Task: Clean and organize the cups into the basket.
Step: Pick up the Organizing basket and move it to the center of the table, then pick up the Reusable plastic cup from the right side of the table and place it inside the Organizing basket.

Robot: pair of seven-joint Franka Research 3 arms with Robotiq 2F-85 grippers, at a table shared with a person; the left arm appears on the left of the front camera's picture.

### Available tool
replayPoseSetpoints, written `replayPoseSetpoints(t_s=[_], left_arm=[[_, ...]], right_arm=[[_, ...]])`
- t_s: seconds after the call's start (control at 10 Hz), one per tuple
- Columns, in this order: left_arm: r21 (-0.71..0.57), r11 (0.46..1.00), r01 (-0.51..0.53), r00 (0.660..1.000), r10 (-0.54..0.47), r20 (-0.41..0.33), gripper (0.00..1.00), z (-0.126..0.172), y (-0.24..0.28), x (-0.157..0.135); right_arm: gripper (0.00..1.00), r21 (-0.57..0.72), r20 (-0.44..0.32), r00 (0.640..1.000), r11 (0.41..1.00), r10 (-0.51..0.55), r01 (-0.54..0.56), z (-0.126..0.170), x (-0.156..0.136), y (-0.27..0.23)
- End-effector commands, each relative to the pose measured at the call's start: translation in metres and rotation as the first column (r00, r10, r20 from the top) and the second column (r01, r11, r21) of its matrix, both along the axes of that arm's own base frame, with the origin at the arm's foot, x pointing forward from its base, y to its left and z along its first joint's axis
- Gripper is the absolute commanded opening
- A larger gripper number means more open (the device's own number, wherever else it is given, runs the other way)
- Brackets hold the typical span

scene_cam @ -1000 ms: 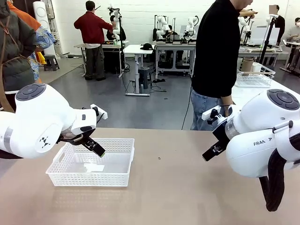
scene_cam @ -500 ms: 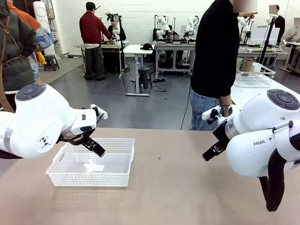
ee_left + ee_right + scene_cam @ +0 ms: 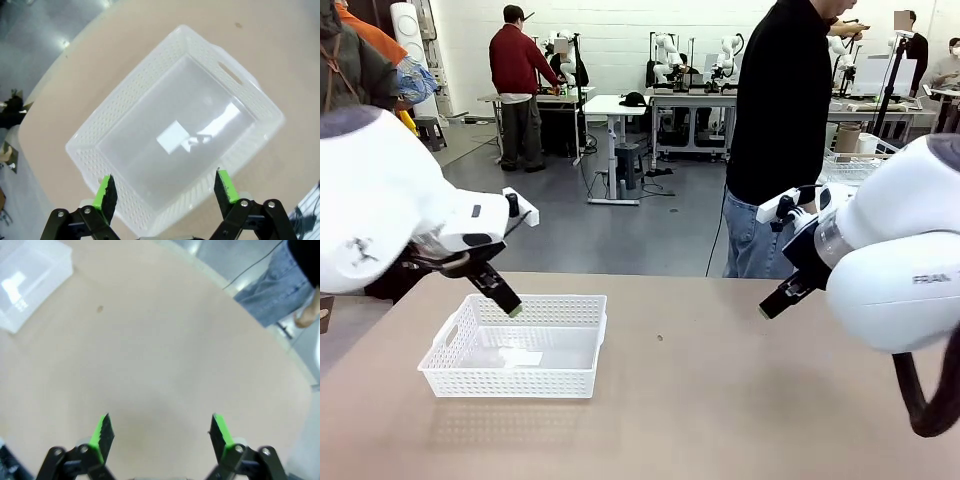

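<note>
The empty basket [image 3: 510, 382] lay near the tabletop's [image 3: 720, 400] left edge, long axis along the near edge, straight below the left gripper [image 3: 165, 186], the right gripper [image 3: 162, 429] well apart, both with jaws spread.

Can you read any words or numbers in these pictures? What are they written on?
"FRAN": on the white shell of the right arm, cut off at the picture's edge.
Left arm: a small dark logo, no letters to read.
Basket: no writing.
Room behind: nothing large enough to read.
</note>
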State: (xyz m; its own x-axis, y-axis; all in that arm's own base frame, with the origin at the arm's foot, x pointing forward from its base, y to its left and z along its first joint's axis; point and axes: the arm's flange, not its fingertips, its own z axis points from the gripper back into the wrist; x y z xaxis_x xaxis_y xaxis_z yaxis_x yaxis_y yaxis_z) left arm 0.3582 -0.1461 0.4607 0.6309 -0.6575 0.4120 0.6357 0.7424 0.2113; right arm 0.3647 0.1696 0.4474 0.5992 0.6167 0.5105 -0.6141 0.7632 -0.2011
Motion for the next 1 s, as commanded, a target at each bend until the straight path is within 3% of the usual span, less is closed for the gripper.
replayPoseSetpoints(t_s=[0.0, 0.2, 0.3, 0.4, 0.7, 0.8, 0.9], left_arm=[[0.07, 0.993, 0.097, 0.995, -0.094, -0.044, 1.0, 0.004, 0.02, -0.062], [0.125, 0.985, 0.12, 0.992, -0.115, -0.046, 1.0, -0.004, 0.023, -0.088], [0.166, 0.98, 0.107, 0.994, -0.103, -0.031, 1.0, -0.009, 0.023, -0.091], [0.087, 0.992, 0.096, 0.994, -0.091, -0.065, 1.0, 0.033, 0.005, -0.043], [0.087, 0.992, 0.096, 0.994, -0.091, -0.065, 1.0, 0.033, 0.005, -0.043], [0.11, 0.989, 0.103, 0.993, -0.096, -0.07, 1.0, 0.036, 0.007, -0.047], [-0.278, 0.952, 0.126, 0.979, -0.165, -0.119, 1.0, 0.053, 0.037, -0.039]], right_arm=[[1.0, -0.136, -0.053, 0.998, 0.99, 0.026, -0.033, -0.02, -0.092, -0.034], [1.0, -0.279, -0.055, 0.998, 0.96, 0.011, -0.026, -0.024, -0.125, -0.038], [1.0, -0.289, -0.032, 0.999, 0.957, 0.018, -0.026, -0.022, -0.13, -0.037], [1.0, -0.206, -0.08, 0.996, 0.978, 0.029, -0.045, 0.025, -0.041, -0.003], [1.0, -0.25, -0.076, 0.997, 0.967, 0.029, -0.047, 0.034, -0.054, -0.004], [1.0, 0.029, -0.154, 0.986, 0.998, 0.064, -0.06, 0.041, -0.042, -0.031], [1.0, 0.3, -0.222, 0.971, 0.954, 0.091, -0.021, 0.042, -0.033, -0.065]])
